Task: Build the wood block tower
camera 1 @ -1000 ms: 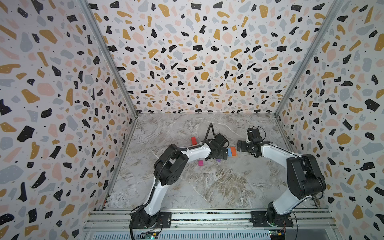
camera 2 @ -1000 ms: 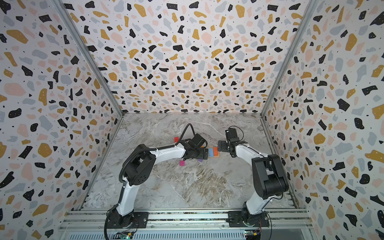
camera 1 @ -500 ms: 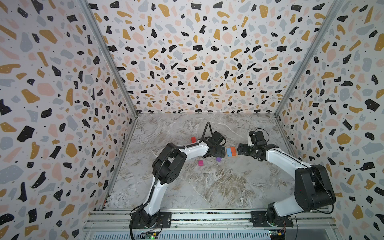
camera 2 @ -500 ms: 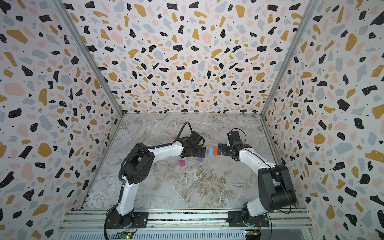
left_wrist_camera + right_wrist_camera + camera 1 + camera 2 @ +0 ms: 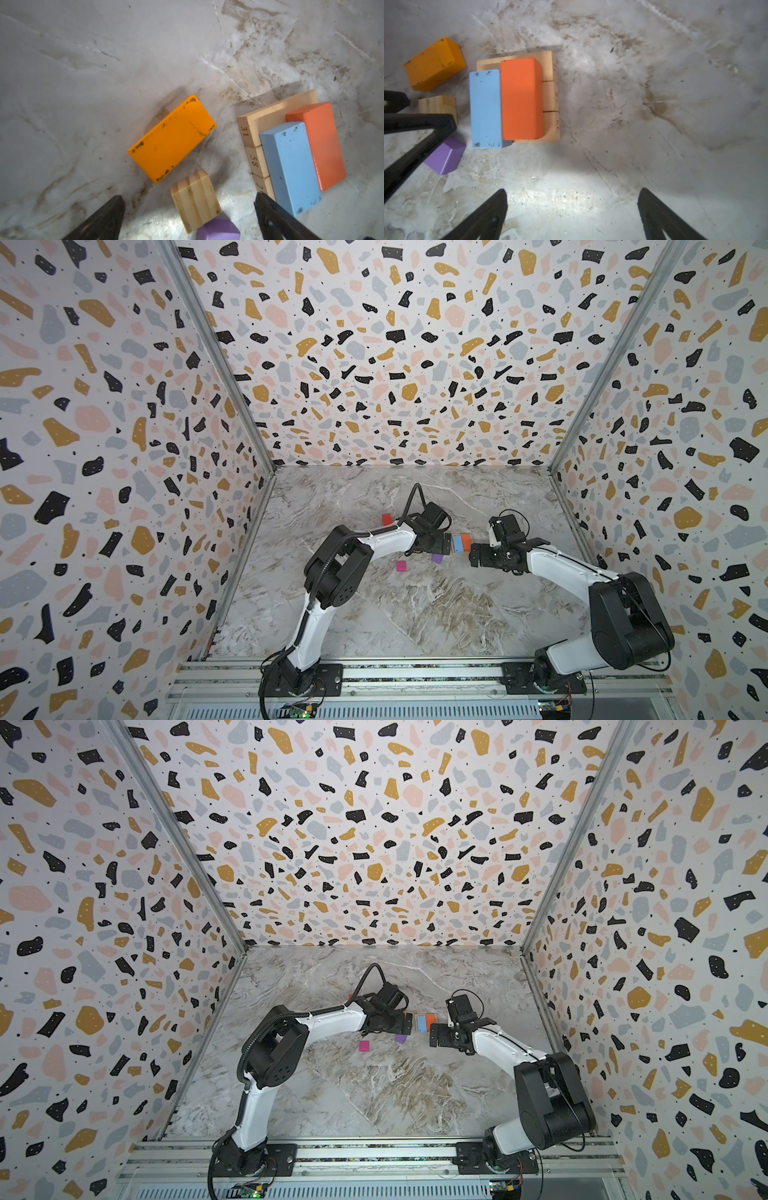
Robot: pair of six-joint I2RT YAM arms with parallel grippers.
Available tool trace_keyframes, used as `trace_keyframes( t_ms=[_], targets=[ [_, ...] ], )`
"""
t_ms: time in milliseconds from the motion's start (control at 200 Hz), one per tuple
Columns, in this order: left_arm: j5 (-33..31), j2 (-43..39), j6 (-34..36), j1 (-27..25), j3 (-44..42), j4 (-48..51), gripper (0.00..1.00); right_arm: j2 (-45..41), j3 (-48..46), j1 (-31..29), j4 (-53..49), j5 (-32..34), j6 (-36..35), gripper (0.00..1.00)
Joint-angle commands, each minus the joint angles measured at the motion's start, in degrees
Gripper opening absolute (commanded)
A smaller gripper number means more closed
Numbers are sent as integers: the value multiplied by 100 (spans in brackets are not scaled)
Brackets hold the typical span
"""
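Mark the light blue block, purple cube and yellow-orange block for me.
light blue block [image 5: 485, 108]: right wrist view, middle of top face.
purple cube [image 5: 439, 160]: right wrist view, larger visible face.
yellow-orange block [image 5: 172, 139]: left wrist view, middle of top face.

Left wrist view: three tan bars lie side by side under the light blue block [image 5: 291, 168], and each end face bears a dark number.
- first tan bar [image 5: 247, 133]: "31"
- middle tan bar [image 5: 254, 161]: "58"
- third tan bar [image 5: 262, 187]: begins with "2"; second digit hidden, possibly 9

Right wrist view: the far end faces of the tan bars [image 5: 550, 95] show faint marks, unreadable.

Both top views, mid-frame: lettering too small to read.
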State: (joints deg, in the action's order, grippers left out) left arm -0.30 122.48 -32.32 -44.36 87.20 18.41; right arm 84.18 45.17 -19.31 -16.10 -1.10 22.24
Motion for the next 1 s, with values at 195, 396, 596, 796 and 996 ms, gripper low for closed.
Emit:
trace_keyframes(
  t_ms=[195,396,596,796,996],
  targets=[
    [91,-211,72,27,-78,-77,100,154,-80,-121,224,40,221,99],
    [126,-198,41,32,-89,-110,100,256,-69,-143,329,110,270,99],
    [144,-198,24,28,-84,-97,100,431,24,-143,432,112,288,99],
    [161,-198,14,32,-129,-110,100,547,102,-143,501,7,288,100],
    [170,-198,24,27,-150,-107,100,564,139,-151,537,-55,308,100]
  ],
)
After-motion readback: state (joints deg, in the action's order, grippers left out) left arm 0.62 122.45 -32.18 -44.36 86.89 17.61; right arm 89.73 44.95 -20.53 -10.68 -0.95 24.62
